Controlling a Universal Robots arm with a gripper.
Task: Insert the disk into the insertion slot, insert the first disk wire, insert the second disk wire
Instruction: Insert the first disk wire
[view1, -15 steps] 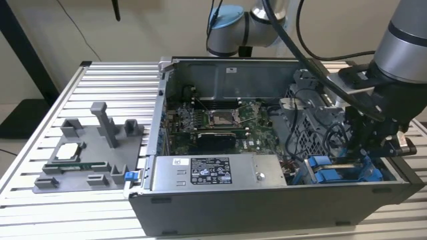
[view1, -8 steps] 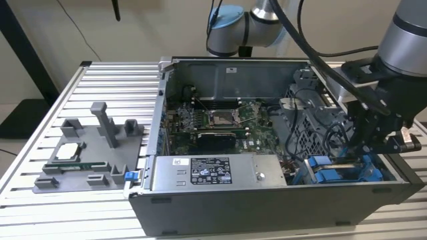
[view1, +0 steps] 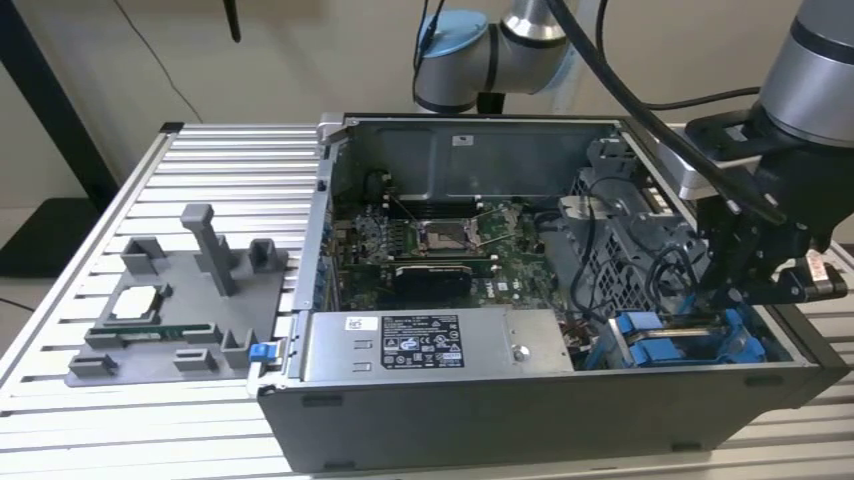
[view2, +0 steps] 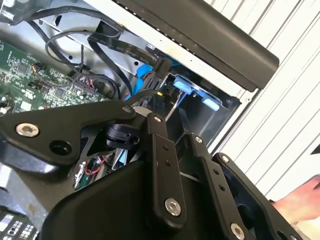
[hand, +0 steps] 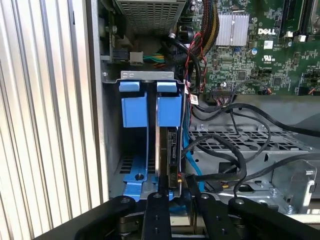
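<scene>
The open computer case (view1: 534, 420) sits on the slatted tabletop (view1: 200, 180). Inside it are a green motherboard (view1: 427, 240), a silver power supply (view1: 427, 345) along the near wall, and a perforated cage (hand: 240, 145) draped with black cables (hand: 235, 150).

At the corner on the exterior view's right is the insertion slot (view1: 654, 350), a grey metal bay (hand: 147, 76) with blue rails and tabs (view2: 182, 85). The disk (hand: 168, 150) stands on edge inside it, seen edge-on between the blue carrier plates. A thin blue cable (hand: 189, 150) runs just beside the disk.

The end effector (view1: 731, 298) reaches down into that corner. In the first wrist view it (hand: 177, 182) is right at the disk's near edge, and in the second wrist view it (view2: 172, 122) points at the blue tabs. It is open, not clamped on anything.

A grey fixture (view1: 174, 300) on the tabletop outside the case holds a processor (view1: 138, 303) and a memory stick (view1: 154, 332).

The power supply carries a white label (view1: 420, 340) with small black print, which I cannot read. The motherboard (hand: 270, 55) bears white lettering and a small white sticker (hand: 268, 44).
</scene>
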